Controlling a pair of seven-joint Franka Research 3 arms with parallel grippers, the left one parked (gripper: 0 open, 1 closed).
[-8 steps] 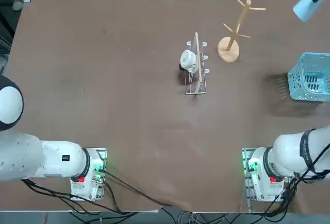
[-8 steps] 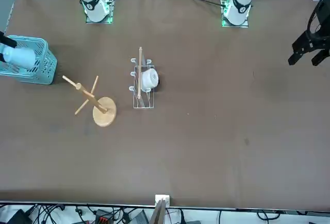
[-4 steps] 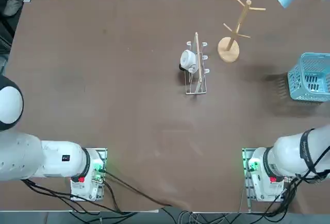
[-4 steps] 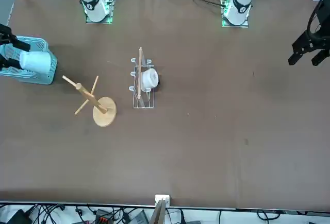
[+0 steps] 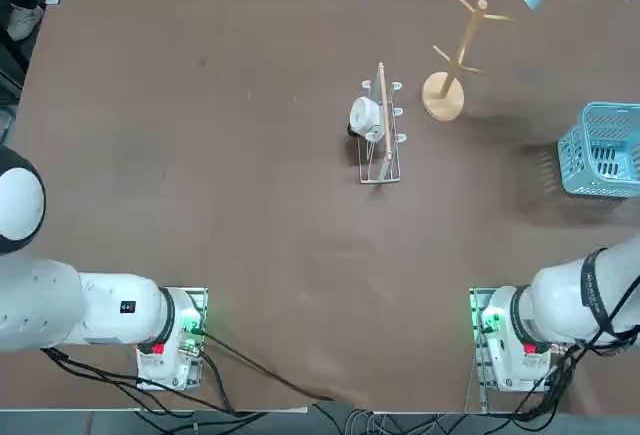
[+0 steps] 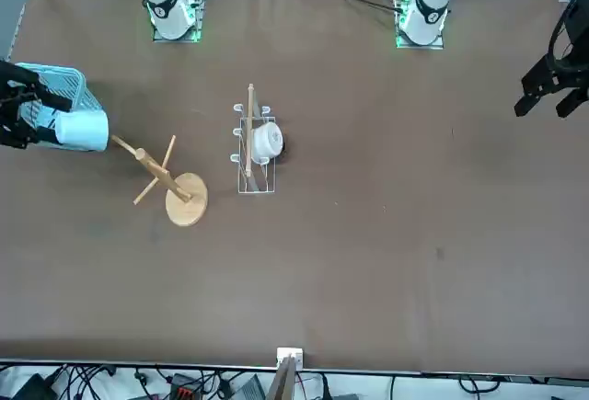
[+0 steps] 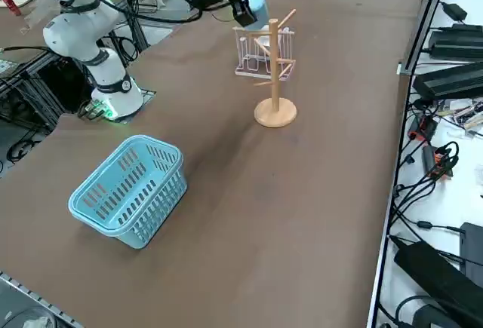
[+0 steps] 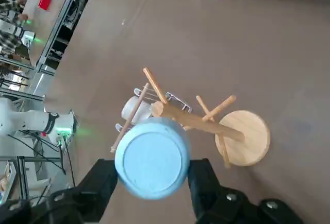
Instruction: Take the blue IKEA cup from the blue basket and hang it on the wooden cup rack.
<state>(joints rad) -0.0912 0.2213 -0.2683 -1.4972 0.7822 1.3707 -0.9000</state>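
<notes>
The slotted plastic blue basket (image 7: 128, 189) sits empty on the table. The right gripper (image 8: 153, 178) pinches the smooth, round blue IKEA cup (image 8: 151, 158) between its fingers, aloft beside the wooden cup rack (image 8: 206, 118), seemingly just short of its top pegs.

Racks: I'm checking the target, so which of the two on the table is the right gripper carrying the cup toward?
The wooden cup rack, the peg tree on a round base. The right gripper holds the blue IKEA cup near that rack's top pegs; the metal wire rack stands farther off.
</notes>
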